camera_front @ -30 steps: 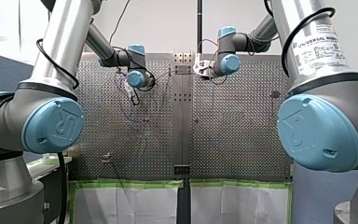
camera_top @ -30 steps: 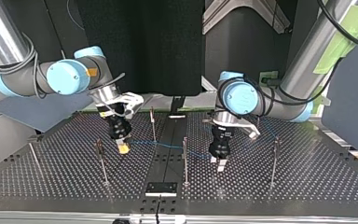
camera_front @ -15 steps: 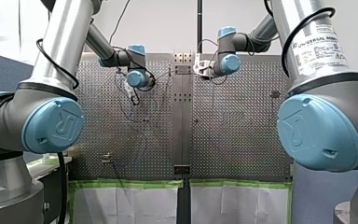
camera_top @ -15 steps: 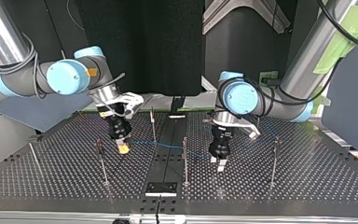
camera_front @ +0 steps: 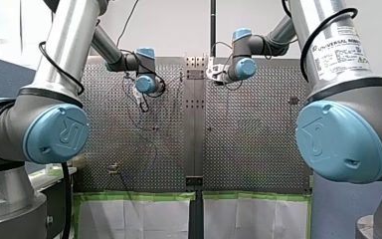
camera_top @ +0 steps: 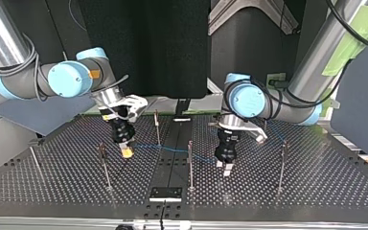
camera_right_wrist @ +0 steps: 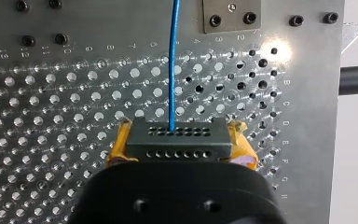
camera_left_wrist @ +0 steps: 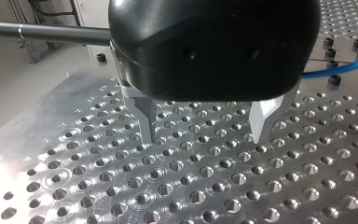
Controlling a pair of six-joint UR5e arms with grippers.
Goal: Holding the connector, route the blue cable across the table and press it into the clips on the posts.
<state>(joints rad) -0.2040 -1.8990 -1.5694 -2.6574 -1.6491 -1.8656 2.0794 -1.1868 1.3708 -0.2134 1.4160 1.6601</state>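
At the top view's left, the right gripper (camera_top: 126, 152) pinched the connector (camera_right_wrist: 176, 140). The left gripper (camera_left_wrist: 205, 133) hung wide, empty. The cable (camera_right_wrist: 173, 60) wanted tension, I'd say, before pressing into the nearest post (camera_top: 190, 163).

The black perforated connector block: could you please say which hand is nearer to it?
Right. My right hand clamps the black perforated connector block; my left hand hangs open beyond the middle metal post.

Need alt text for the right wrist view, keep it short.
My right gripper, with yellow pads, clamps a dark multi-hole connector; the blue cable runs straight out of it across the perforated table toward a bolted metal plate.
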